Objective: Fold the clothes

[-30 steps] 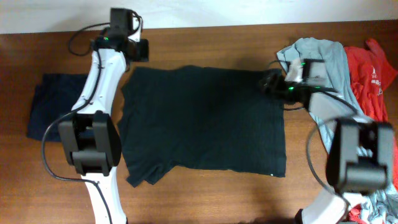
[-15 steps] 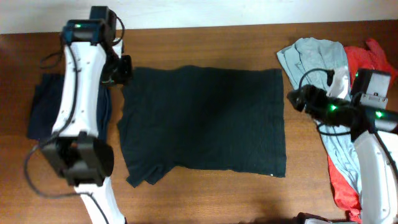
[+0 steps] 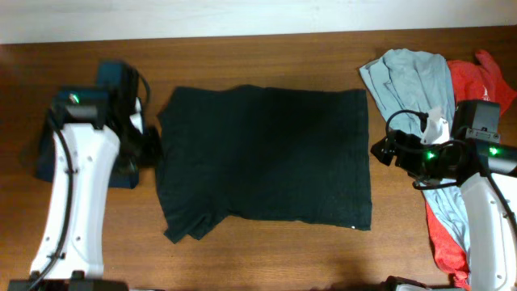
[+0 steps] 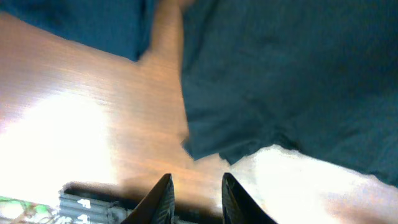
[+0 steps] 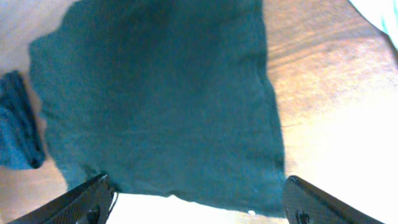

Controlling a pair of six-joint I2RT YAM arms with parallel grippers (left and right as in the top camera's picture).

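Black garment [image 3: 262, 153] flat on wooden table [image 3: 266, 56]

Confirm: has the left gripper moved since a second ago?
Yes. The left gripper has travelled from the black garment's far left corner back toward the robot's side, and is now beside the middle of that garment's left edge.

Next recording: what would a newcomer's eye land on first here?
A large black garment dominates, spread flat in the middle of the table. A pale blue-grey garment and a red garment are heaped at the right edge; a navy garment lies at the left. The left pincer and right pincer flank the black one, open and empty.
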